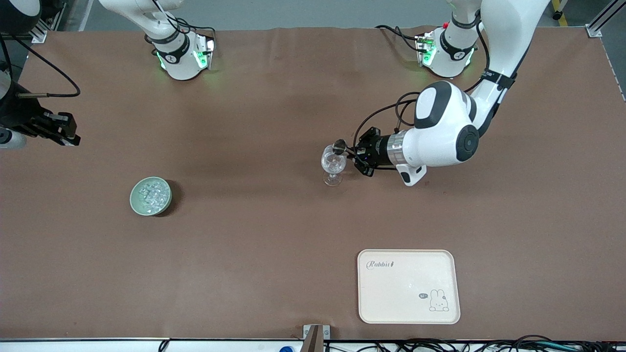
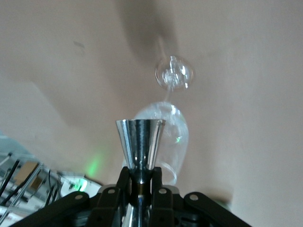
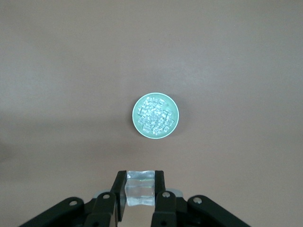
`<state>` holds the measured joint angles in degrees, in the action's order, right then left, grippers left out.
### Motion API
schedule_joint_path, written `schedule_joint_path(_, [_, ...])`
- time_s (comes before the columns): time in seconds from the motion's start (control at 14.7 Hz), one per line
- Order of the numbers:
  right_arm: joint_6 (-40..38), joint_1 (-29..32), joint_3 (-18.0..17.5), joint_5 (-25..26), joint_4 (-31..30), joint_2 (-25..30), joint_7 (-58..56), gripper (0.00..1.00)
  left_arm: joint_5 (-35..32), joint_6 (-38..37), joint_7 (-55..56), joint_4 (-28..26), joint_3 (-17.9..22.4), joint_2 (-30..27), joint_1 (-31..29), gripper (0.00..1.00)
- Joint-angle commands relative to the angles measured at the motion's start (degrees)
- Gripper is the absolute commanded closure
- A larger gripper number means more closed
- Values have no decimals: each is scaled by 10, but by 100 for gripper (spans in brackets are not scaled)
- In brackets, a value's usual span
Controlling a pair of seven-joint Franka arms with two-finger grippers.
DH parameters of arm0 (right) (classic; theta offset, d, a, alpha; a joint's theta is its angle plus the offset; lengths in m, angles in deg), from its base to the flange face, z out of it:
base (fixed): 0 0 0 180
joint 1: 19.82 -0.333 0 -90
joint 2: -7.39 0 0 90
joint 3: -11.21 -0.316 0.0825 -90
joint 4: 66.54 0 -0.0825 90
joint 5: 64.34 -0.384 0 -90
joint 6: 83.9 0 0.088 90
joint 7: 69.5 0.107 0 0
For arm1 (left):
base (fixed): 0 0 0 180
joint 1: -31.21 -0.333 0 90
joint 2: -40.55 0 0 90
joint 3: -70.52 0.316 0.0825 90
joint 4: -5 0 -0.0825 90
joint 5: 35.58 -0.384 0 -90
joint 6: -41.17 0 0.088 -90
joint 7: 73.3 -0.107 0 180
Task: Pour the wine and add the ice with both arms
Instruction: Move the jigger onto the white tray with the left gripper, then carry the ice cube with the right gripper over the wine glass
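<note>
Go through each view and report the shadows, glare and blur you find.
Front view: soft shadow beside the pale green bowl; green lamp glow at both arm bases. Left wrist view: bright reflections on the steel jigger in the left claw; the stemmed glass is hazy, with its foot glinting. Right wrist view: even light, sharp; the ice cube in the right claw looks faintly milky.

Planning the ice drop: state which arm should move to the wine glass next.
Right. The right gripper already pinches an ice cube, waiting above the table's edge. The left gripper holds a metal jigger tipped over the wine glass.
</note>
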<state>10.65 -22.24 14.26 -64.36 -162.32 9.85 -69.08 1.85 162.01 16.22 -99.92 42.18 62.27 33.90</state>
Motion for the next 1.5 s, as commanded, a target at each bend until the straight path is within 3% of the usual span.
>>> schedule_joint_path(0.0, [7, 7, -2, -7, -7, 4, -9, 97, 62, -25, -50, 15, 0, -6, -29, 99])
schedule_joint_path(0.27, [7, 7, -2, -7, -7, 3, -9, 97, 109, -33, -75, 91, 0, 49, -73, 99])
schedule_joint_path(0.48, [7, 7, -2, -7, -7, 1, -9, 97, 114, -33, -85, 171, 0, 117, -105, 99])
schedule_joint_path(0.61, [7, 6, -2, -7, -7, 0, -9, 97, 150, -33, -119, 213, 0, 161, -118, 99])
schedule_joint_path(0.82, [7, 3, -3, -7, -7, -1, -7, 97, 228, -32, -197, 233, 4, 205, -147, 99])
schedule_joint_path(1.09, [19, -13, -6, -7, -6, -9, 8, 97, 261, -28, -297, 255, 5, 256, -190, 99])
schedule_joint_path(1.43, [81, -104, -7, -8, 8, -53, 175, 99, 315, -22, -325, 302, 34, 321, -200, 99])
